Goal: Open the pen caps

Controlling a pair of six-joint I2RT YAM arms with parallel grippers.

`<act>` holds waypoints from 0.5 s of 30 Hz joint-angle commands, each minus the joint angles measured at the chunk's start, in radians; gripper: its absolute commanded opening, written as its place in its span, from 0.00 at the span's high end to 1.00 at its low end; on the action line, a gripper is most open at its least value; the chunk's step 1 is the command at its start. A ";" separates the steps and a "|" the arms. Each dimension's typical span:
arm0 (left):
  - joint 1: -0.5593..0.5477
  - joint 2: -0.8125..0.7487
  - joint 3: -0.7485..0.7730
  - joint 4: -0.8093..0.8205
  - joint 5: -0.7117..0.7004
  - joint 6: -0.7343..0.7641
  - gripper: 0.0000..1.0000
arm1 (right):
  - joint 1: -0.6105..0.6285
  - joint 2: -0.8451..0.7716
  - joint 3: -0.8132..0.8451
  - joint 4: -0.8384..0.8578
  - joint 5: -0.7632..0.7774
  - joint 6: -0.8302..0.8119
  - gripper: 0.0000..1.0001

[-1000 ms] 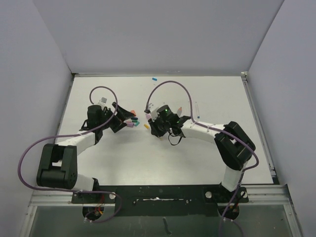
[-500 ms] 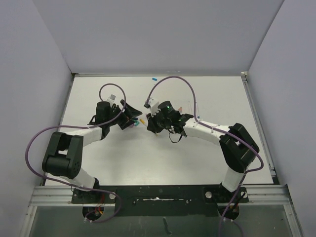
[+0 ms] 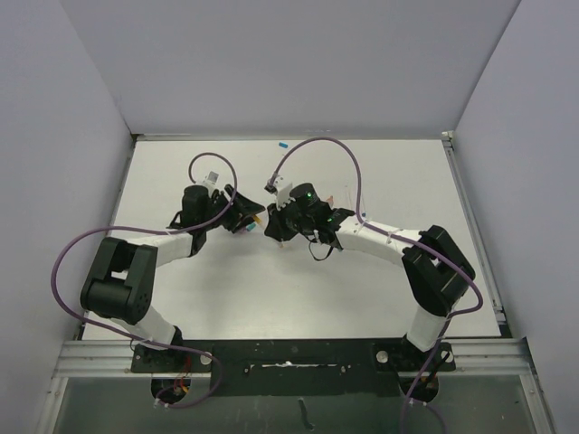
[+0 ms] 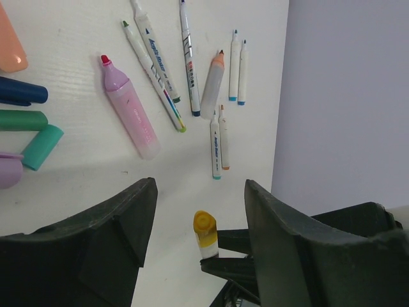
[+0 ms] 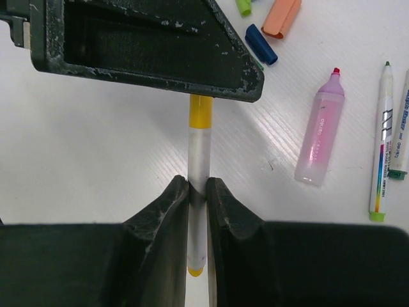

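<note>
Between the two fingers of the left gripper (image 4: 199,185) we see the yellow cap (image 4: 204,225) end-on. There is a gap on either side of it: the jaws stand apart around the cap and neither pad touches it.

In the right wrist view the right gripper (image 5: 197,182) is clamped on the white barrel of the yellow-capped pen (image 5: 198,153), with a finger pressed against each side. The capped end sticks out past these fingertips and runs under the dark body of the left gripper. The pen's yellow tail shows back between the finger bases. From above we find both grippers nose to nose over the white table (image 3: 271,298), and the pen's yellow end is visible there at the left gripper's fingers.

Beyond the left fingertips an uncapped lilac-pink highlighter (image 4: 131,109) lies flat on the table, its red tip bare. Further beyond it we see a loose fan of thin white pens (image 4: 188,57), and among them an orange-tipped highlighter (image 4: 213,83) with a pale body.

Out to the left of the left finger, loose caps lie close together along the edge of the view. We count a salmon-orange cap (image 4: 9,45), a dark blue cap (image 4: 22,93), a green cap (image 4: 22,119), a teal cap (image 4: 41,147) and a lilac cap (image 4: 7,171). The teal one lies tilted, and the lilac one is cut off by the frame.
</note>
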 commanded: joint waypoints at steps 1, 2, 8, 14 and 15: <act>-0.009 0.007 0.037 0.085 -0.008 -0.010 0.47 | -0.011 -0.017 0.023 0.076 -0.015 0.055 1.00; -0.011 0.007 0.038 0.084 -0.008 -0.009 0.49 | -0.013 -0.019 0.019 0.082 -0.016 0.062 1.00; -0.021 0.011 0.030 0.100 -0.003 -0.015 0.63 | -0.021 -0.019 0.012 0.098 -0.017 0.083 1.00; -0.027 0.011 0.029 0.104 -0.004 -0.018 0.71 | -0.025 -0.012 0.014 0.101 -0.028 0.090 1.00; -0.026 0.011 0.029 0.104 -0.003 -0.018 0.71 | -0.024 -0.012 0.014 0.101 -0.030 0.091 1.00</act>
